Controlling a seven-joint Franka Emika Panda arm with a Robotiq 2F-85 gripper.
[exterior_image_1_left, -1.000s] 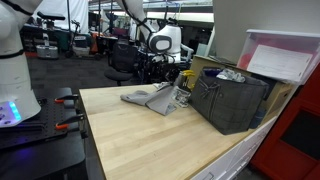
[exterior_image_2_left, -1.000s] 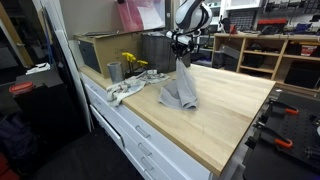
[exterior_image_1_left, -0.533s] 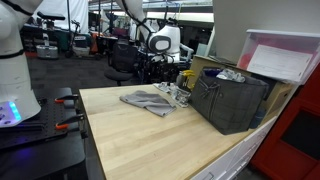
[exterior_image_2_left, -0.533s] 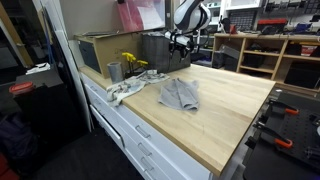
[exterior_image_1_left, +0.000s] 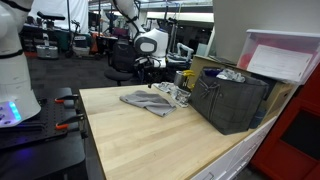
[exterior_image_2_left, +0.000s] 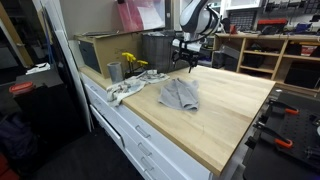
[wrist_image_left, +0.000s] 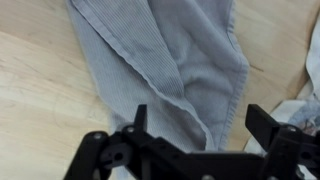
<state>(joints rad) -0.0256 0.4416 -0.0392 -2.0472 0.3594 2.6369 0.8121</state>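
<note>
Grey cloth (wrist_image_left: 165, 60) on table (wrist_image_left: 30, 95), directly under end effector (wrist_image_left: 200, 125), jaws wide open w/ nothing held

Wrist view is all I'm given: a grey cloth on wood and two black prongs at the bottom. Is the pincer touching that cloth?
Observer: No. In both exterior views the pincer hangs open above the grey cloth, clear of it.
Visitor: What is the pale stuff at my picture's right edge?
Observer: Most likely the crumpled pale rag, which lies beside the cloth near the edge of the wooden table.
Visitor: Anything else close by?
Observer: A metal cup stands upright just past that rag.
</note>
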